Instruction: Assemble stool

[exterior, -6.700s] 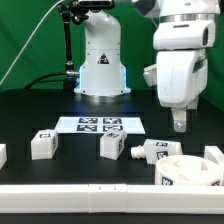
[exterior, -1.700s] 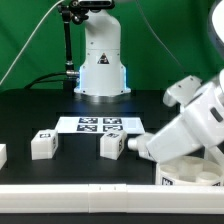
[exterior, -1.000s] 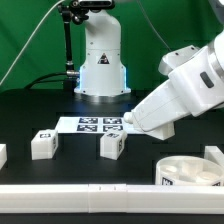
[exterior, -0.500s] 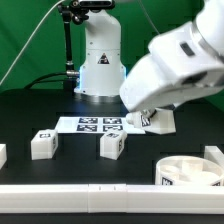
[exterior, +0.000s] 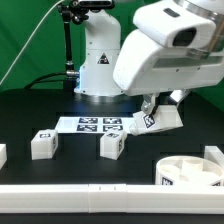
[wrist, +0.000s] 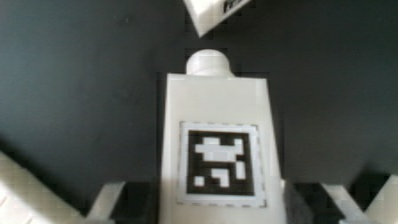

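My gripper is shut on a white stool leg and holds it tilted in the air, above the table at the exterior view's right. In the wrist view the leg fills the middle, with its square tag and rounded peg showing, and my fingers press its two sides. The round ring-shaped seat lies at the front right. Two more legs lie on the table left of it.
The marker board lies in front of the arm's base. A long white rail runs along the front edge. White parts show at the far left edge and far right edge. Another white part shows in the wrist view.
The gripper came down on the leg lying beside the seat, closed on it, and lifted it up and toward the exterior view's left. The other parts have not moved.
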Robot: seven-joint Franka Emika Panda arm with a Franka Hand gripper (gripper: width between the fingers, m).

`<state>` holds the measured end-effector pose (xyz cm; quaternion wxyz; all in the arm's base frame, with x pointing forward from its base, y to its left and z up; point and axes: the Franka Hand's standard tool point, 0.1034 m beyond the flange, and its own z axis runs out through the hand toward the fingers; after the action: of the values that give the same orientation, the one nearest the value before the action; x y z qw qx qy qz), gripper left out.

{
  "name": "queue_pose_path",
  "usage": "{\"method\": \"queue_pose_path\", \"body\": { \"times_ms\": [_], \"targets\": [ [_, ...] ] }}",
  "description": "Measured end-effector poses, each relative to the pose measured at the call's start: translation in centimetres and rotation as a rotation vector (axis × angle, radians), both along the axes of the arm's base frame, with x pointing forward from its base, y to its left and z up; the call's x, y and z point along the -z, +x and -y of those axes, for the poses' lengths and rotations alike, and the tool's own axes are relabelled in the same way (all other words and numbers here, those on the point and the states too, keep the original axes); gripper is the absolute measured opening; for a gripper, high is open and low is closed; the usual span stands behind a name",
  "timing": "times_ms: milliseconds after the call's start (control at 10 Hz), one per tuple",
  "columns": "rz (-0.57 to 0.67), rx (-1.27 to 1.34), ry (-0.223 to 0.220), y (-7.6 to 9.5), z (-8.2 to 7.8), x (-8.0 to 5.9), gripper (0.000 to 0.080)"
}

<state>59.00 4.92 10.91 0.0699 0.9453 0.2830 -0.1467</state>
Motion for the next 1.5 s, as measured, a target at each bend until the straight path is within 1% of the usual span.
{"method": "queue_pose_path", "body": {
  "times_ms": [100,200,300,400,500,600,700,800,900,1000,1100,1200,1300,1400,1500],
  "targets": [
    [0.036,0.102,0.024,-0.3,0.0,-0.2,0.0337],
    [0.061,0.178,0.035,-0.7,-0.2,-1.0,0.0337],
    [0.148,0.209,0.094,-0.1,-0.6,-1.8,0.0337],
    [0.170,0.224,0.107,-0.7,-0.6,-2.3,0.0337],
    [0.218,0.217,0.123,0.1,-0.9,-2.7,0.0337],
    [0.295,0.205,0.148,0.7,-0.9,-2.7,0.0337],
    [0.404,0.188,0.181,1.1,-0.6,-2.7,0.0337],
    [0.424,0.196,0.190,0.5,-0.4,-2.4,0.0337],
    [0.430,0.279,0.226,0.5,-0.6,-2.5,0.0337],
    [0.436,0.352,0.262,0.8,-0.8,-2.7,0.0337],
    [0.541,0.376,0.307,2.0,-0.6,-3.1,0.0337],
    [0.602,0.345,0.301,1.8,-0.7,-2.8,0.0337],
    [0.577,0.347,0.299,1.3,-0.9,-2.4,0.0337],
    [0.578,0.349,0.299,1.4,-0.8,-2.5,0.0337],
    [0.575,0.346,0.302,1.3,-1.1,-2.2,0.0337]
  ]
}}
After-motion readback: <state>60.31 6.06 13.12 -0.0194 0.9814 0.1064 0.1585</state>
